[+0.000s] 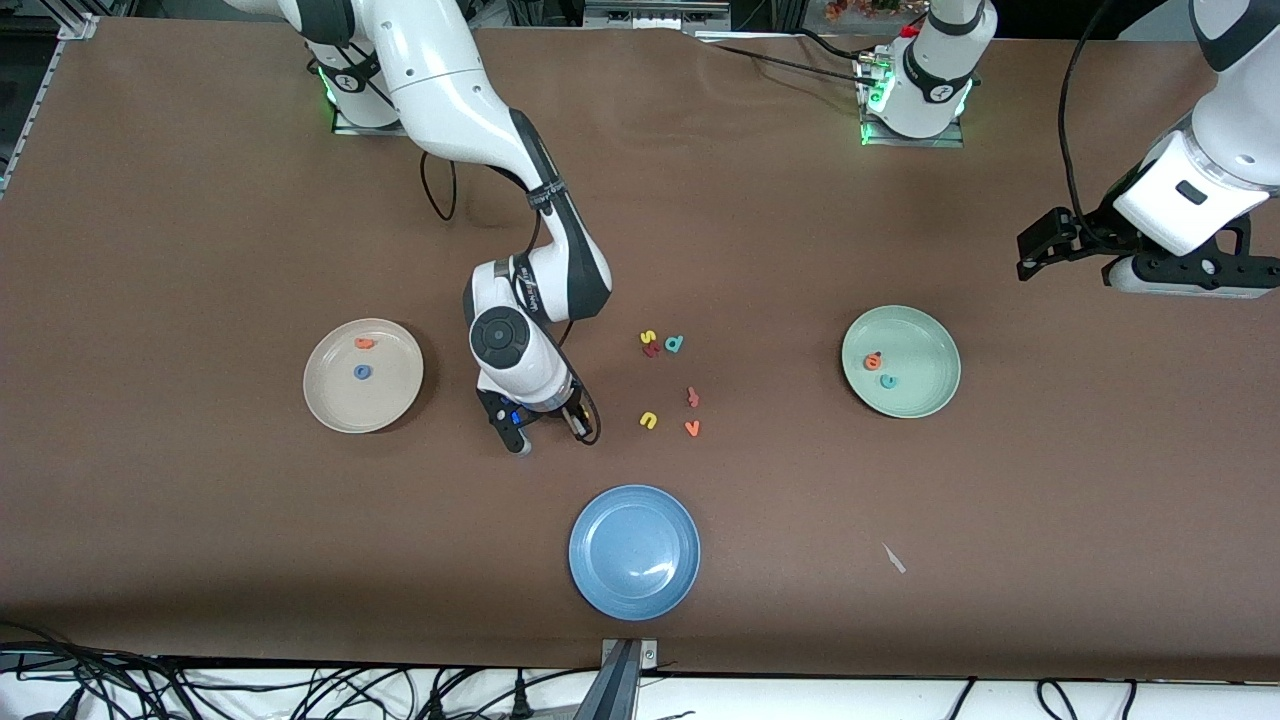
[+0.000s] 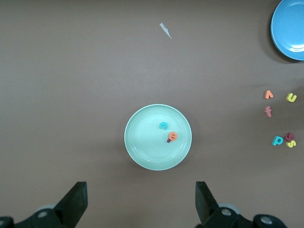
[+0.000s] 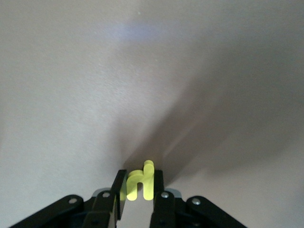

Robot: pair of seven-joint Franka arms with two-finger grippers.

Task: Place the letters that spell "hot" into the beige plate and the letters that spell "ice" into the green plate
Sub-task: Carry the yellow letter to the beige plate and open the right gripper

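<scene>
Now two letters lie in the beige plate (image 1: 330, 405), three in the green plate (image 1: 935, 385); right tool (image 3: 137, 190) pinches yellow "h" (image 3: 139, 183), left tool (image 2: 140, 204) wide.

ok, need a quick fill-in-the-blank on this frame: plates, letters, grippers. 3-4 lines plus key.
1. The right gripper is shut on the yellow ____.
2. The beige plate holds the orange t and the blue ____.
3. The orange e and teal c lie in the ____ plate.
4. The left gripper, over the table, is ____.

Missing words: h; o; green; open
</scene>
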